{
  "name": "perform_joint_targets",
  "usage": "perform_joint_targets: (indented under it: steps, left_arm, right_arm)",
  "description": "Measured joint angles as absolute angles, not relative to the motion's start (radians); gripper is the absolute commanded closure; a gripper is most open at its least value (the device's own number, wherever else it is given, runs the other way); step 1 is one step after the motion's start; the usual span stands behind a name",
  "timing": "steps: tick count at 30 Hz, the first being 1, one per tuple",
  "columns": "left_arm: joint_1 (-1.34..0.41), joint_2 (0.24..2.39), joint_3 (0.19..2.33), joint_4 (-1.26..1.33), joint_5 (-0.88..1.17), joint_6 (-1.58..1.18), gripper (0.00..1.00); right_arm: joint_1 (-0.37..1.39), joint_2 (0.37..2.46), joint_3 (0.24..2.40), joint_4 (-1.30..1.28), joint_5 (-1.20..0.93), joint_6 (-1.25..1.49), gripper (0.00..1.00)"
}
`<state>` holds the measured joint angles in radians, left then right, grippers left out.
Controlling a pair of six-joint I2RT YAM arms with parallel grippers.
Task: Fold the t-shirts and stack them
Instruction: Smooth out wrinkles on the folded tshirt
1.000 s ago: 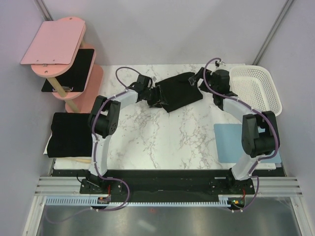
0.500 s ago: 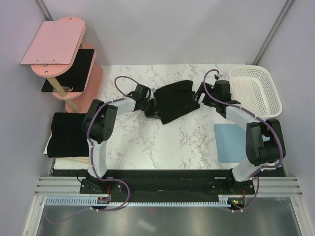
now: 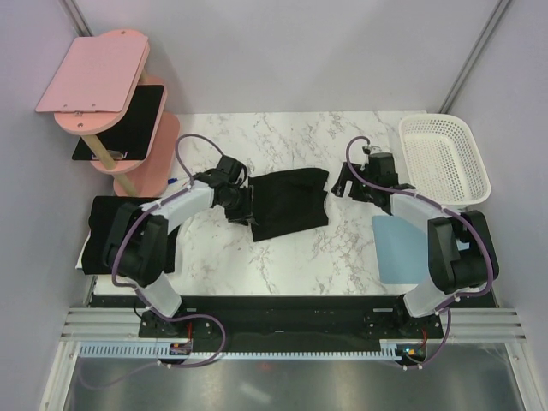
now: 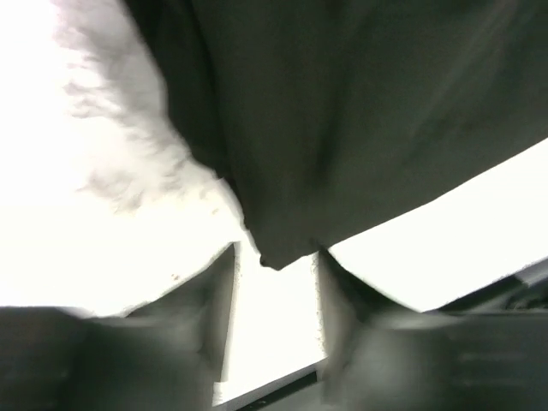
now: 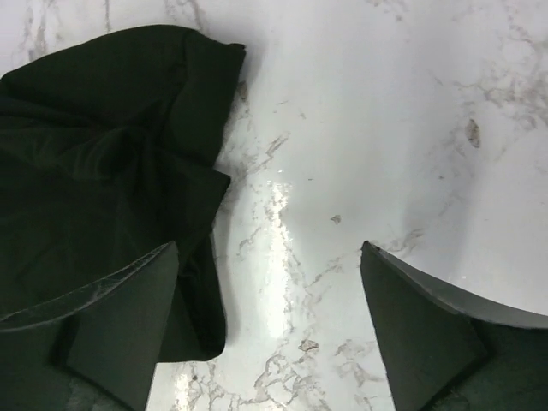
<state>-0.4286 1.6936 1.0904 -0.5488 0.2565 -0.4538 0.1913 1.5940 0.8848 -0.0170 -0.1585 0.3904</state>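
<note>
Top external, left to right: at ten o'clock, a pink tiered stand (image 3: pixel 103 81) with a thin black board (image 3: pixel 128 120) on a lower shelf. Below it, at the nine o'clock edge of the marble table (image 3: pixel 282 257), a folded black t-shirt (image 3: pixel 120 233), well apart from both grippers. At the centre, a second black t-shirt (image 3: pixel 289 204), loosely gathered into a rough rectangle and lying flat on the marble. Long axis close to nine-to-three, the three o'clock end tipped slightly toward two. Collar and sleeves not distinguishable, so which way it points cannot be told. Left gripper (image 3: pixel 242 204) at that shirt's nine o'clock edge, right gripper (image 3: pixel 341 181) just off its three o'clock edge. Farther right, a white basket (image 3: pixel 445 158) at two o'clock and a light blue mat (image 3: pixel 398 244) at four, both apart from the cloth.

Left wrist, blurred, adds what the overhead hides: fingers (image 4: pixel 214 291) a narrow gap apart, a corner of dark cloth right at the tips, bright table showing between them, apparently not clamped.

Right wrist: jaws spread wide, gripping nothing; nine o'clock finger (image 5: pixel 120 317) over the shirt's rumpled edge, the other over bare marble. Folds and hem plain here, lost from above.
</note>
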Motion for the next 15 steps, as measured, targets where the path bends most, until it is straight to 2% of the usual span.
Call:
perform_joint_targets:
  steps: [1,4,5,6,7,8,9,15]
  left_arm:
    - [-0.429,1.673,1.091,-0.559,0.241,-0.443,0.30]
    - [-0.429,1.599,1.100,-0.599,0.185,-0.435,0.21]
    - [-0.429,1.578,1.108,-0.607,0.166,-0.435,0.20]
    - [-0.429,1.559,1.119,-0.614,0.153,-0.435,0.31]
    - [-0.429,1.541,1.138,-0.620,0.139,-0.435,0.51]
    - [-0.429,1.533,1.153,-0.621,0.131,-0.435,0.88]
    - [-0.429,1.528,1.168,-0.620,0.131,-0.435,0.98]
    - [-0.429,1.566,1.246,-0.570,0.167,-0.430,0.98]
  right_arm:
    - [0.197,1.595,0.891,-0.020,-0.160,0.386,0.22]
    - [0.245,1.618,0.947,-0.031,-0.173,0.362,0.83]
    - [0.257,1.628,0.970,-0.031,-0.182,0.352,1.00]
    - [0.279,1.646,1.007,-0.030,-0.193,0.357,1.00]
    - [0.296,1.662,1.036,-0.023,-0.208,0.348,1.00]
    - [0.310,1.678,1.063,-0.020,-0.223,0.342,1.00]
    - [0.323,1.691,1.083,-0.016,-0.237,0.339,1.00]
    - [0.380,1.797,1.175,-0.012,-0.344,0.333,1.00]
